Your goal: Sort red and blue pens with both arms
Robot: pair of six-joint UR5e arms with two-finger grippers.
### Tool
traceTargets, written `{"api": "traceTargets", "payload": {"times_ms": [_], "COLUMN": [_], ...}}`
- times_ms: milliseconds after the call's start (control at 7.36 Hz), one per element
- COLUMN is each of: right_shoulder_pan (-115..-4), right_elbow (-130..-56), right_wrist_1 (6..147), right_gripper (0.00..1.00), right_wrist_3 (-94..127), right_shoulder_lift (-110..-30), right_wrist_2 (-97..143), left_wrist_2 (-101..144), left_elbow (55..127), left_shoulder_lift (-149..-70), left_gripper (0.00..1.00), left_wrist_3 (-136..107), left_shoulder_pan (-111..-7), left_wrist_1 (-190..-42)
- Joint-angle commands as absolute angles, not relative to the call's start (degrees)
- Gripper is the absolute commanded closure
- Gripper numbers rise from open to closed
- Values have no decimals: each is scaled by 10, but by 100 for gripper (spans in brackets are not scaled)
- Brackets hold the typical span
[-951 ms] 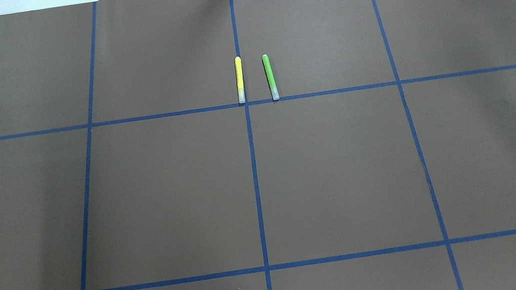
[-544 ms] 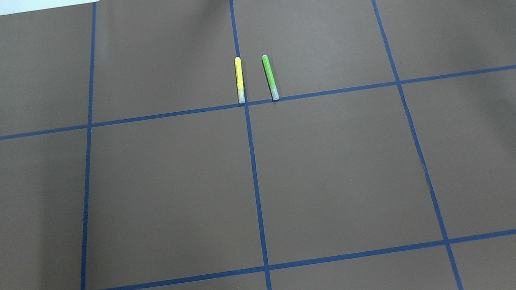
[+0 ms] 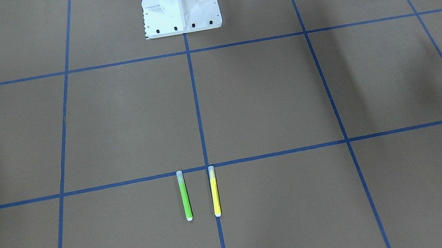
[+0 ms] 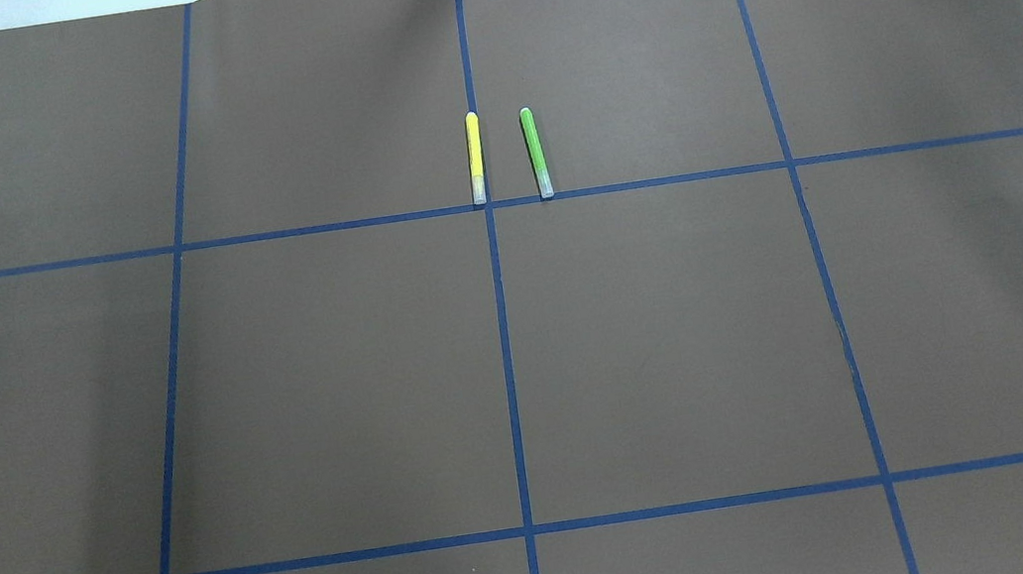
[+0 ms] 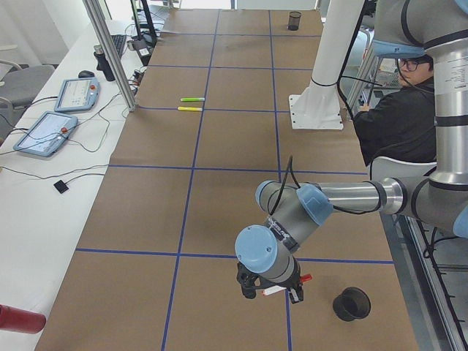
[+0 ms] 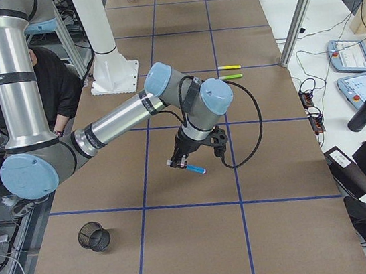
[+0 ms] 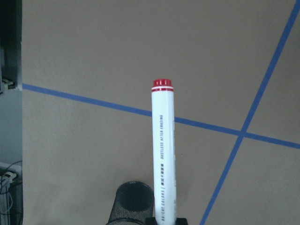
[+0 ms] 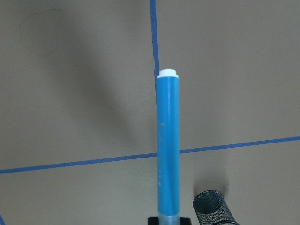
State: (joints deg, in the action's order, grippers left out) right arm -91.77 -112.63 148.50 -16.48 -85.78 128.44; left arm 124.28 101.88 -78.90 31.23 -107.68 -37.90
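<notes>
Yellow marker (image 4: 476,159) unmoved; red pen (image 7: 162,154), gripped, hangs near black mesh cup (image 7: 118,212).

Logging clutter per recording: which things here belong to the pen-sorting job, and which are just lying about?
Job:
red pen
blue pen
left-side mesh cup
right-side mesh cup (both likely bins)

Lying about:
yellow marker
green marker

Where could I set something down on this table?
The squares between the white pedestal and the yellow marker and green marker lie bare. Crowded: the two ends, where the left tool holds the red pen and the right tool the blue pen, each near a mesh cup.
</notes>
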Motion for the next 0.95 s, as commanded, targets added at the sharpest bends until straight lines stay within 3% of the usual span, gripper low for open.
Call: {"api": "traceTargets", "payload": {"times_ms": [0,815], "right_shoulder_pan": [-917,-917], "right_elbow": [-1118,-1115], "right_wrist_1": [1487,1486], "right_gripper": [100,100], "right_wrist_3": [-164,-163], "right_shoulder_lift": [-858,-854], "right_wrist_2": [1323,1351], "left_wrist_2": [1242,1241], "left_elbow": [995,843], "left_shoulder_lift": [-790,-774], "left_gripper": [100,100], "left_wrist_3": [371,394], "left_shoulder_pan": [-1101,-1158], "left_wrist_1": [-291,-224]}}
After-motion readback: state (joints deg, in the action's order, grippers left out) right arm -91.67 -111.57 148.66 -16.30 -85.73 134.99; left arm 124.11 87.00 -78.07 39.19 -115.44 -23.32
